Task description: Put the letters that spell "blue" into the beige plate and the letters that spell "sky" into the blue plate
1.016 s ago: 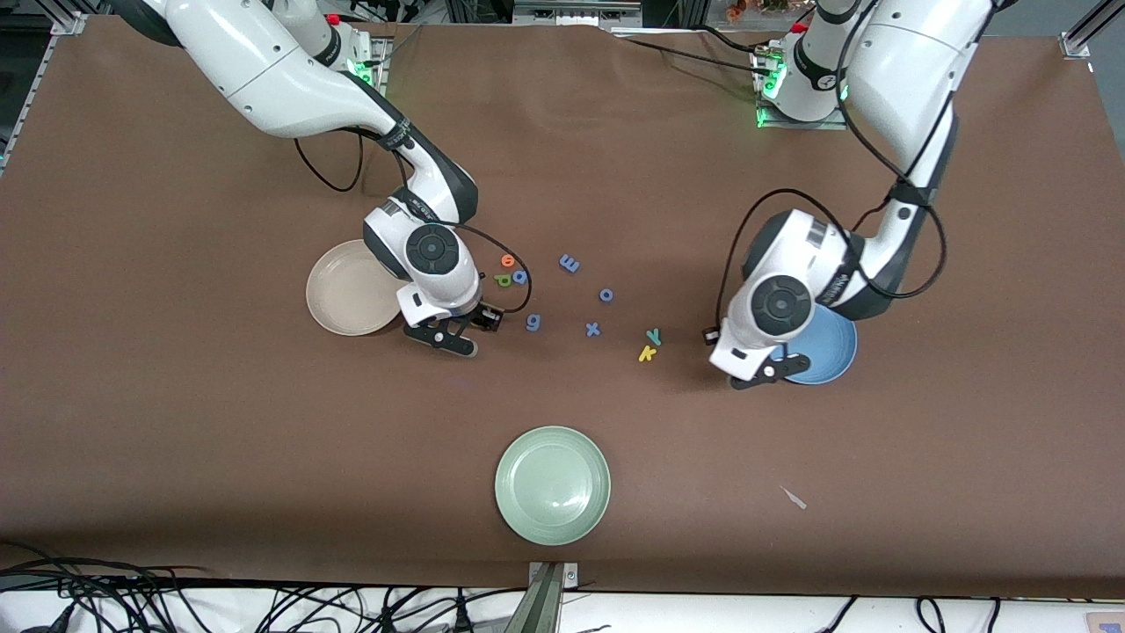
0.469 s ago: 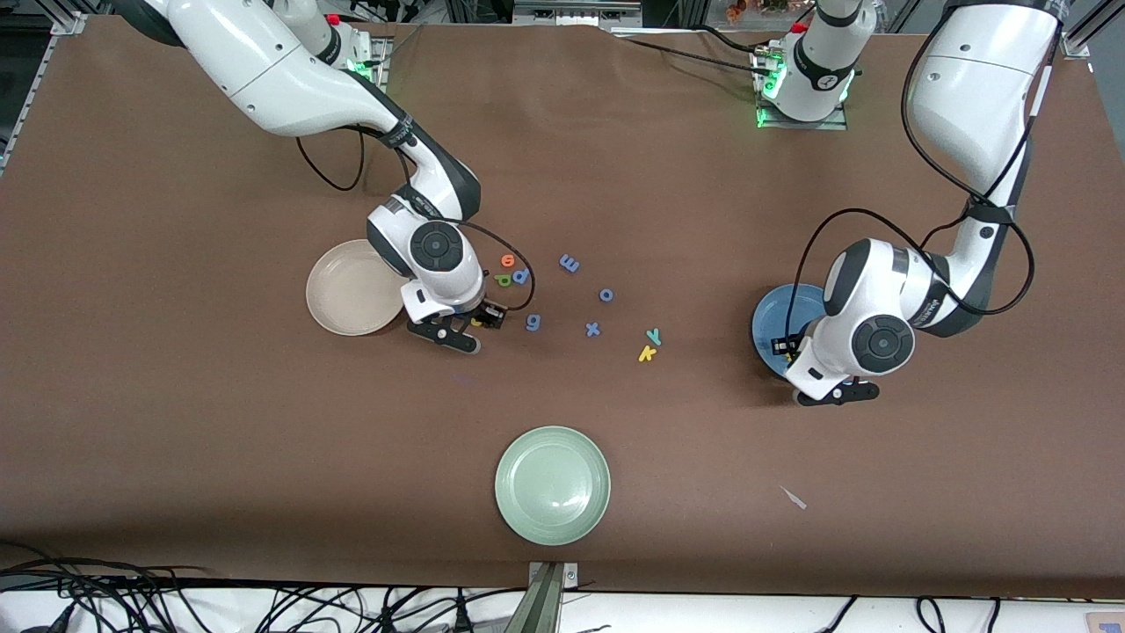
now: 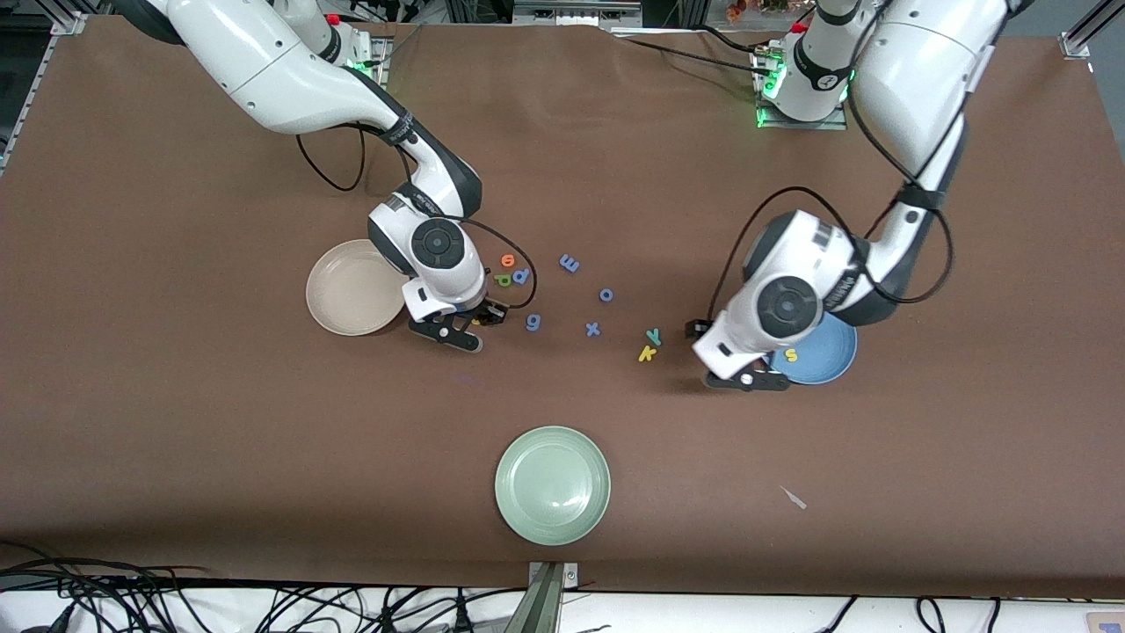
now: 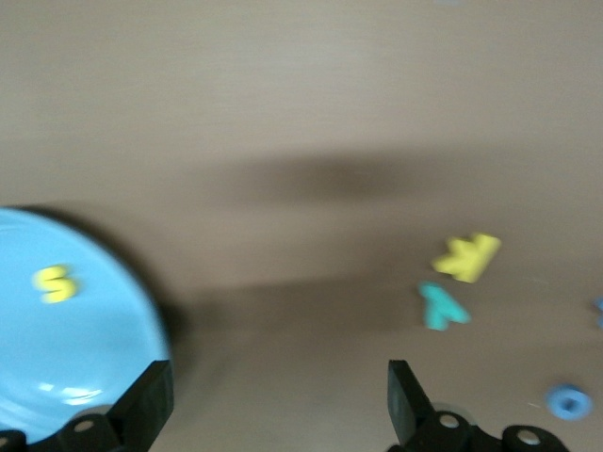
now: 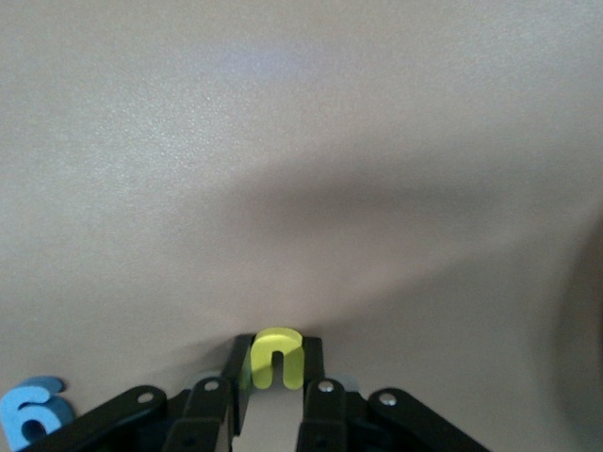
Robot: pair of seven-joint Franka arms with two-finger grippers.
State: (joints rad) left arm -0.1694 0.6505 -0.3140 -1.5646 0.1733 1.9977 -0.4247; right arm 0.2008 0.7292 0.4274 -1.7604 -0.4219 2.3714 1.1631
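Observation:
My right gripper (image 3: pixel 477 320) is down at the table beside the beige plate (image 3: pixel 344 294), shut on the yellow "u" (image 5: pixel 277 360). Just farther from the front camera lie the orange "e" (image 3: pixel 507 260) and green "b" (image 3: pixel 502 280). A yellow "s" (image 3: pixel 791 355) lies in the blue plate (image 3: pixel 831 365). My left gripper (image 4: pixel 280 405) hangs open and empty over bare table at that plate's rim (image 4: pixel 141 301). The yellow "k" (image 3: pixel 648 353) and teal "y" (image 3: pixel 653 336) lie toward the table's middle, apart from the gripper.
Blue letters lie in the middle: "d" (image 3: pixel 521 276), "m" (image 3: pixel 569 263), "o" (image 3: pixel 606 294), "x" (image 3: pixel 593 330), "g" (image 3: pixel 533 322). A pale green plate (image 3: pixel 552 484) sits near the front edge. A small scrap (image 3: pixel 795 498) lies toward the left arm's end.
The left gripper swung over the blue plate, opened, left the "s" there, and came back toward the "k" and "y". The right gripper closed on the "u".

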